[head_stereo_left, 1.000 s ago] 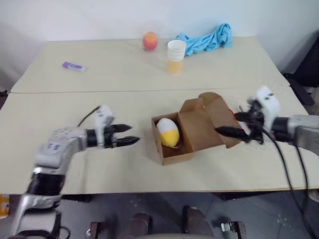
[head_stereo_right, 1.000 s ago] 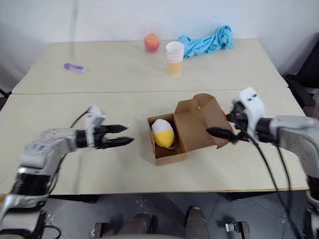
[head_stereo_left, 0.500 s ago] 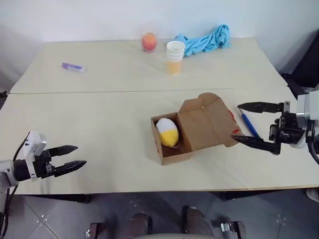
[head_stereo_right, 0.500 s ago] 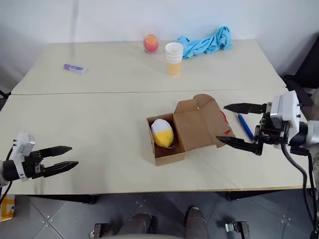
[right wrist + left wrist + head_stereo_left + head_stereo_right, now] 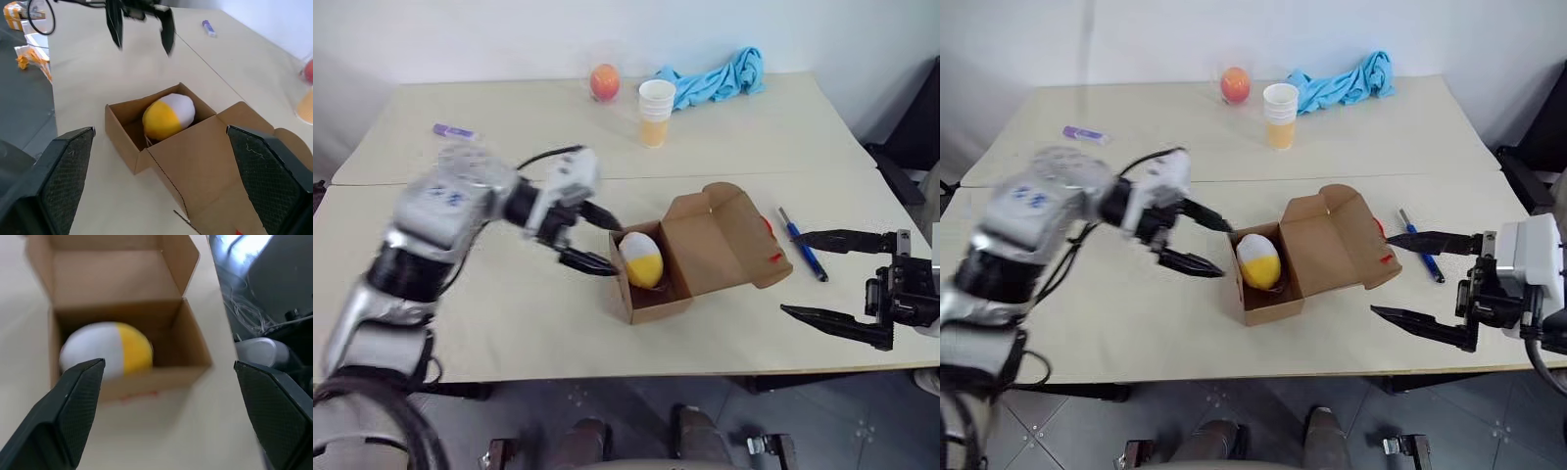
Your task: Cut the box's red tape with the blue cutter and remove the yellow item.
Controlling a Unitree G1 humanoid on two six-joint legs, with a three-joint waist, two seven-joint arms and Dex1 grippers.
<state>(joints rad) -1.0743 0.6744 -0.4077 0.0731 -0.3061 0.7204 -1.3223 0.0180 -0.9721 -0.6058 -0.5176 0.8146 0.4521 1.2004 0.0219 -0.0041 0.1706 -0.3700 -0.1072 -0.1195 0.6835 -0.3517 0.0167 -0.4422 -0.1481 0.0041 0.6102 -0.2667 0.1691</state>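
No brand, label or readable writing is showing on any object. One box (image 5: 690, 257) is sitting open near the middle of the front table (image 5: 509, 323), its lid folded back toward the robot's right, with small red tape (image 5: 773, 258) scraps showing on the lid's far edge. One yellow item (image 5: 644, 259), an egg-shaped thing half white and half yellow, is lying inside the box's open compartment. One blue cutter (image 5: 802, 245) is lying flat on the table just to the right of the lid, apart from both grippers. The left gripper (image 5: 600, 239) is hovering just beside the box's left wall with its two black fingers spread wide, holding nothing; in the left wrist view the box and the yellow item (image 5: 105, 351) are sitting between the splayed fingers (image 5: 73, 411), further ahead. The right gripper (image 5: 830, 276) is hanging over the table's front right edge, well clear of the box, its fingers also spread wide and empty, with the cutter lying beyond its upper finger. On the rear table there are standing one orange-red fruit (image 5: 604, 81), one stack of white cups (image 5: 657, 111) with an orange lower part, one crumpled blue cloth (image 5: 720, 76) and one small purple marker (image 5: 456, 131), all well apart from the box. Nothing is lying between the left gripper and the box opening.
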